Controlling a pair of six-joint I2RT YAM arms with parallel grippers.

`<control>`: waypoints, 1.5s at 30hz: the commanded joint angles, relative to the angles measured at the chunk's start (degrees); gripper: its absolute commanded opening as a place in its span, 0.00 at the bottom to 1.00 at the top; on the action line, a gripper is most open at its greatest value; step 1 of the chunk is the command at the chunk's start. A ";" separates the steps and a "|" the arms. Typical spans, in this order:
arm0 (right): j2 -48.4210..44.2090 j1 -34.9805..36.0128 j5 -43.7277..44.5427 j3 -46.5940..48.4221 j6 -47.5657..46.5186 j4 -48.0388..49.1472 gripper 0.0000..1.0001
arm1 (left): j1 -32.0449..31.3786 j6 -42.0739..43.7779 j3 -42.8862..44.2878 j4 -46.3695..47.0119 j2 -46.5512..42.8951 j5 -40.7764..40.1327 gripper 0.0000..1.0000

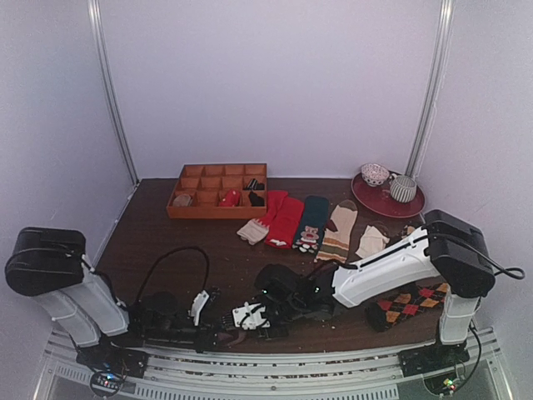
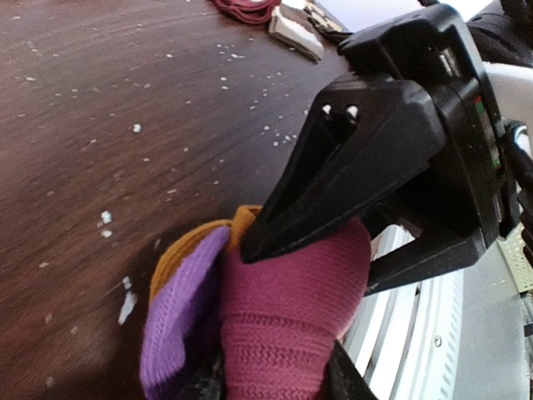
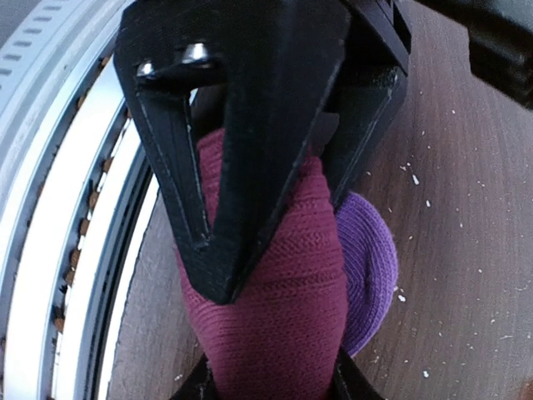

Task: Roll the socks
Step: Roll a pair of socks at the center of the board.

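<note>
The left arm (image 1: 62,287), at eight o'clock in the top view, wore a white shell capped by a boxy black joint housing, and a thin black cable (image 1: 171,260) arched off it. The right arm (image 1: 391,271), at four o'clock, matched it, with its own black lead (image 1: 502,270) at its three o'clock side. The right gripper (image 2: 308,267) had matte black, wedge-shaped fingers (image 2: 333,175) with two bright screw heads (image 2: 351,111). The left gripper (image 3: 279,250) had the same black prongs (image 3: 250,125) and two silver screws (image 3: 196,54).
</note>
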 commanded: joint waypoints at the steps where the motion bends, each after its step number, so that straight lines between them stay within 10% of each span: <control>1: 3.95 -0.37 -6.58 1.52 7.98 -11.71 0.32 | -0.51 7.26 -1.55 -28.39 -13.51 -13.36 0.46; 4: 4.50 -0.99 -7.66 2.88 10.46 -14.49 0.32 | -0.87 12.03 -1.51 -33.95 -25.97 -20.94 0.74; 13: 10.89 -4.16 -13.36 13.14 18.12 -28.75 0.31 | -1.85 22.83 -7.06 -28.95 -45.63 -25.06 0.83; 29: 16.55 -7.95 -18.53 20.26 28.29 -36.95 0.31 | -8.86 30.09 -4.44 -8.04 -17.69 -21.78 0.98; 45: 19.38 -8.74 -21.27 22.28 28.20 -40.12 0.31 | -10.56 41.67 -4.59 4.92 -10.48 -27.59 0.92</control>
